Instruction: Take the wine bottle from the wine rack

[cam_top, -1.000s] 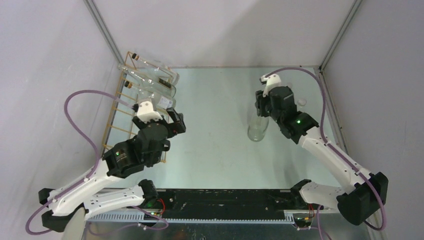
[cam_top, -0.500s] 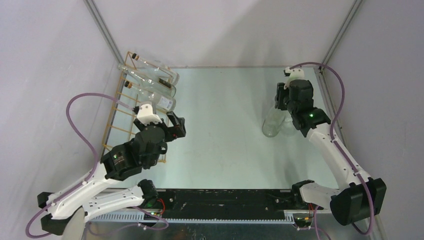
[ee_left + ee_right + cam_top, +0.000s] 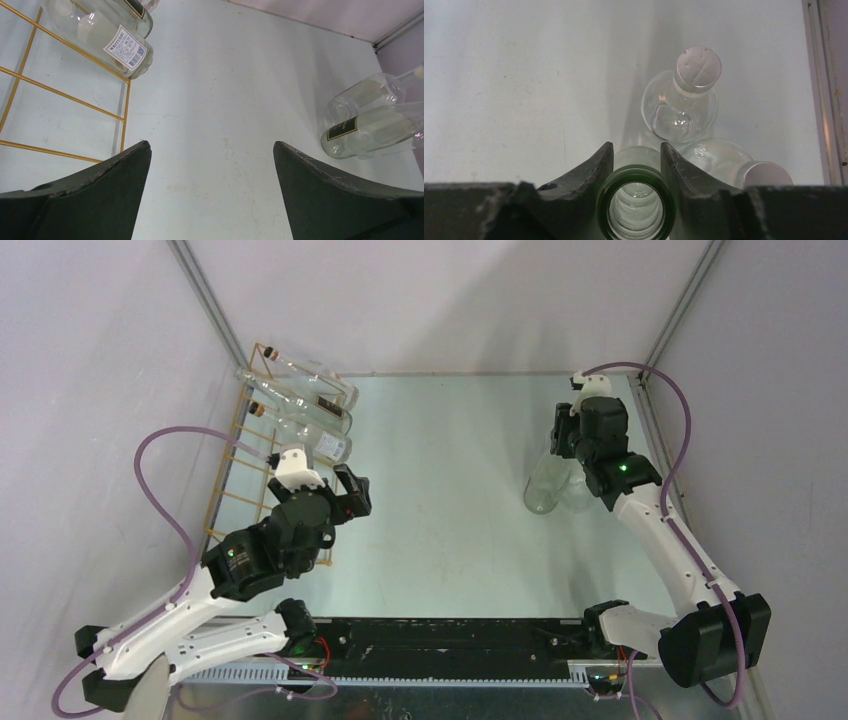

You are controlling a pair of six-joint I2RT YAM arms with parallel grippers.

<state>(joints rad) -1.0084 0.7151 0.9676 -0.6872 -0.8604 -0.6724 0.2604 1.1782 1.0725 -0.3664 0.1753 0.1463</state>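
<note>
- The right gripper [image 3: 636, 150] has its fingers pinched on the green-tinted open neck of a clear glass wine bottle [image 3: 542, 490]. The bottle is held upright at the right middle of the overhead view, well apart from the thin gold wire wine rack [image 3: 62, 94] at upper left.
- Whether the bottle's base is touching the pale green table [image 3: 440, 440] cannot be told.
- Two neighbours are noted just beside it: a clear cork-stoppered bottle [image 3: 681, 102] and a clear silver-capped bottle [image 3: 760, 176] (both close enough to be knocked).
- Three clear glass bottles [image 3: 305, 405] are seen lying on the rack's far end.
- The left gripper [image 3: 211, 147] is held near the rack's near rungs, fingers spread wide, nothing between them.
- Step judged: setting down one bottle already clear of the rack.
- Any lowering still needed should be finished first, so that the bottle's weight is taken by the table.
- The fingers should then be opened, and the gripper drawn straight up so that the rim is not dragged toward the neighbours.
</note>
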